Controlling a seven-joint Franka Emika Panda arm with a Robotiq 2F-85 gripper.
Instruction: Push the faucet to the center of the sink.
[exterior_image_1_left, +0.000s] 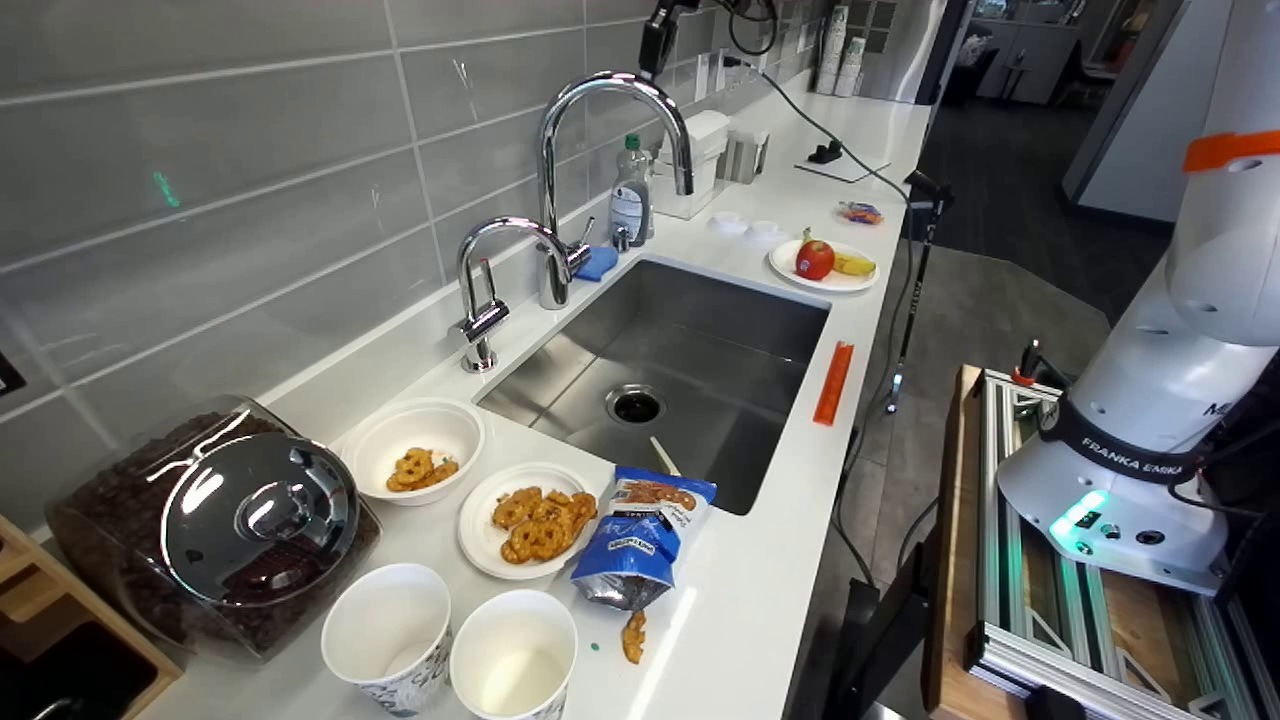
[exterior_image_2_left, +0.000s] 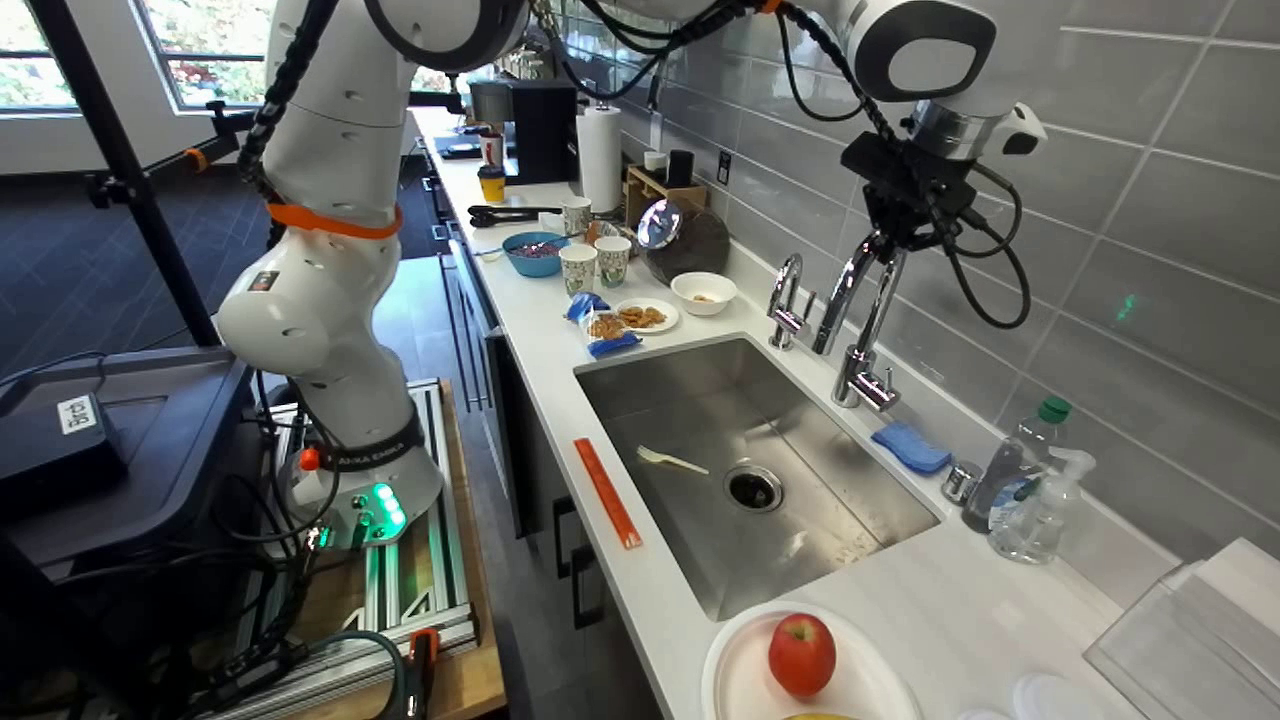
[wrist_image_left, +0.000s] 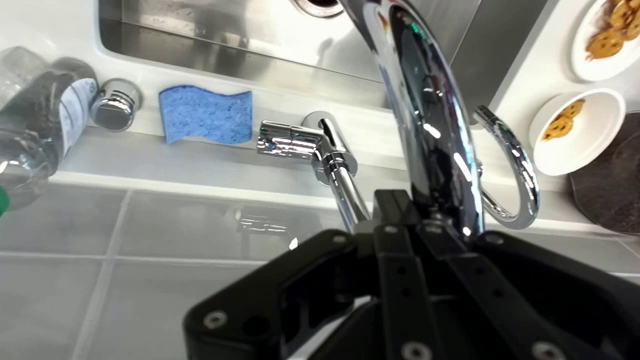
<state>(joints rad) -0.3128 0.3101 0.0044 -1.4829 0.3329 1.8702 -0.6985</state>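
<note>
Gripper (wrist_image_left: 396, 201) pressed together at high bend of faucet (exterior_image_1_left: 547, 180), contact unclear. Spout (exterior_image_1_left: 683, 170) reaches over sink (exterior_image_1_left: 725, 380); push looks largely done, exact centring unconfirmed.

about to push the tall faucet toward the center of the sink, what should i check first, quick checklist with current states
1. Gripper positioned at the arch of the tall faucet: ok.
2. Jaws shut for pushing: ok, they look together in the wrist view.
3. Firm contact with the faucet: cannot tell, the gripper hides the spot.
4. Short tap apart from the gripper: ok.
5. Sink free of loose items: not ok, a pale fork lies inside.
6. Cables safe from snagging: cannot tell, they loop beside the gripper.
</note>
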